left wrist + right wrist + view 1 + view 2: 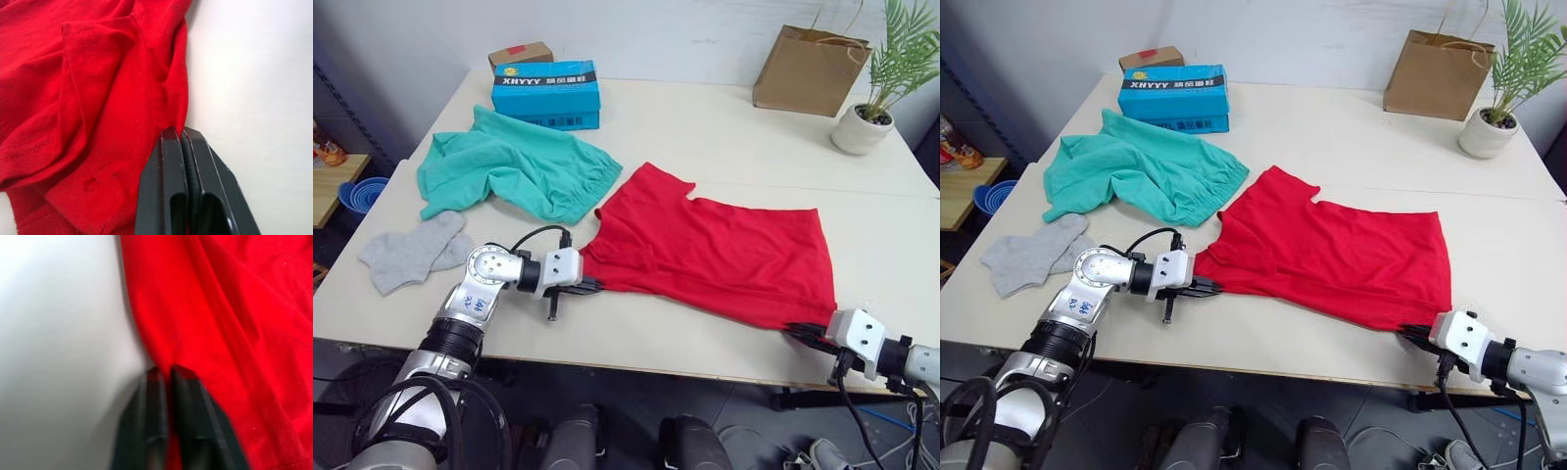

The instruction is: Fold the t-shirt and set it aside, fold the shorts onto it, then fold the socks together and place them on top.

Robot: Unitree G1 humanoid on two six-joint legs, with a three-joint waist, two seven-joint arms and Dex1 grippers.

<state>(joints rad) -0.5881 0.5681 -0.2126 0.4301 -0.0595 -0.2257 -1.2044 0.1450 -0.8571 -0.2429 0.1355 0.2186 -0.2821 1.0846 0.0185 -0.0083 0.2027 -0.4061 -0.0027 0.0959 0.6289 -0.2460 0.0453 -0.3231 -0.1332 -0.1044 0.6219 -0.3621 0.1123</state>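
We're pinching the t-shirt at both near corners, left gripper and right gripper jaws clenched on fabric. It's lying wrinkled, stretching lengthwise across the desk, beside the shorts.

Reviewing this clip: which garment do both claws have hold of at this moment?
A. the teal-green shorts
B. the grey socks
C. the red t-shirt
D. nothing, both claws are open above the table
C: the left claw is pinched shut on an edge of the t-shirt, and the right claw is closed on its near corner, while the shorts and socks lie untouched farther left.
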